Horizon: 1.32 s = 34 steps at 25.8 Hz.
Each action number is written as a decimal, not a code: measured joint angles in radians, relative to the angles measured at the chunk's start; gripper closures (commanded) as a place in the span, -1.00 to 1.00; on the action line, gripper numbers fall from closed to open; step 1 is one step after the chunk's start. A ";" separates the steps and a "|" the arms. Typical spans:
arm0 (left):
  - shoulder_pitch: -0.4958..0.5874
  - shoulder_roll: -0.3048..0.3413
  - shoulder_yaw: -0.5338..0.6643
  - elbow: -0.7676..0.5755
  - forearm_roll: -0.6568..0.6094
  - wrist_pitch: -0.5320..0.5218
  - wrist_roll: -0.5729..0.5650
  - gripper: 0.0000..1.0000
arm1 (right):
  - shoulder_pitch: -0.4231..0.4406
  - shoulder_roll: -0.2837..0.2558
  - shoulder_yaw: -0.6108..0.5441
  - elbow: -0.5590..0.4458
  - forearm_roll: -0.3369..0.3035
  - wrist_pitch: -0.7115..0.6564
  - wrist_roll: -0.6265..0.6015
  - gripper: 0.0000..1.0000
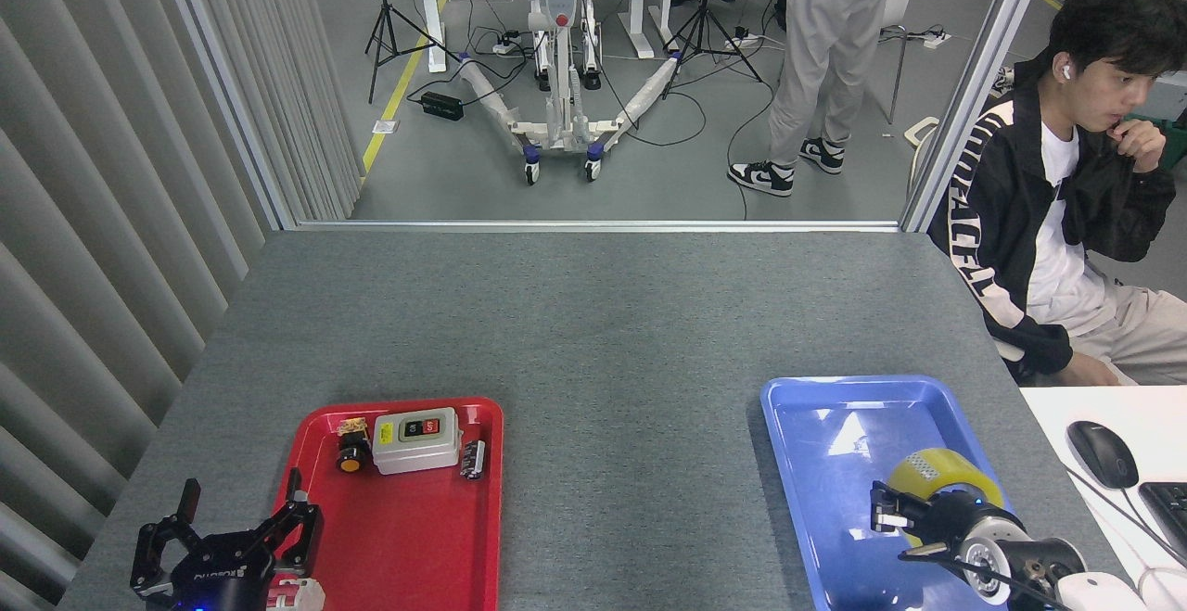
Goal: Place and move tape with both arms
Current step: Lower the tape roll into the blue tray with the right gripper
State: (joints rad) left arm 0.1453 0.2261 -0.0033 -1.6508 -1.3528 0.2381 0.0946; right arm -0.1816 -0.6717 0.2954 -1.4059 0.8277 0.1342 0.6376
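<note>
The right claw (pixel 913 511) grips the tape (pixel 941 478) over the blue tray (pixel 816 426), though the contact is partly hidden. The left claw (pixel 236 541) hangs spread and empty beside the red tray (pixel 417 537). A loose hold could let the roll slip and roll off the bench (pixel 593 333).

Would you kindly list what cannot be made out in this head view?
- Right gripper: whether its fingers clamp the tape; its own wrist blocks them.
- Tape: its lower half and contact with the blue tray, hidden by that gripper.
- Left gripper: its base, cut by the bottom edge.
</note>
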 measured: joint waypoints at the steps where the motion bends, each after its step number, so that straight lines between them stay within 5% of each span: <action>1: 0.000 -0.002 0.000 0.004 0.021 0.000 0.000 -0.98 | -0.001 -0.008 0.002 0.000 -0.011 0.006 0.004 0.93; 8: 0.000 -0.002 -0.002 0.015 0.121 -0.008 0.000 -0.98 | -0.062 -0.050 0.068 0.035 -0.095 0.032 0.019 0.72; 14: 0.003 0.007 -0.005 0.015 0.132 -0.009 0.000 -0.98 | -0.084 -0.022 0.153 0.079 -0.107 0.059 -0.019 0.56; 18: 0.004 0.009 -0.009 0.017 0.137 -0.010 0.000 -0.98 | -0.095 -0.010 0.190 0.093 -0.108 0.083 -0.048 -0.65; 21: 0.004 0.011 -0.017 0.018 0.139 -0.010 0.000 -0.98 | -0.099 -0.009 0.201 0.095 -0.109 0.097 -0.090 -0.92; 34: 0.004 0.016 -0.036 0.017 0.139 -0.010 -0.001 -0.98 | -0.100 -0.033 0.187 0.078 -0.100 0.074 -0.277 -0.95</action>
State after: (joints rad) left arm 0.1489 0.2426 -0.0388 -1.6335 -1.2134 0.2281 0.0935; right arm -0.2812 -0.7048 0.4822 -1.3282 0.7276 0.2083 0.3609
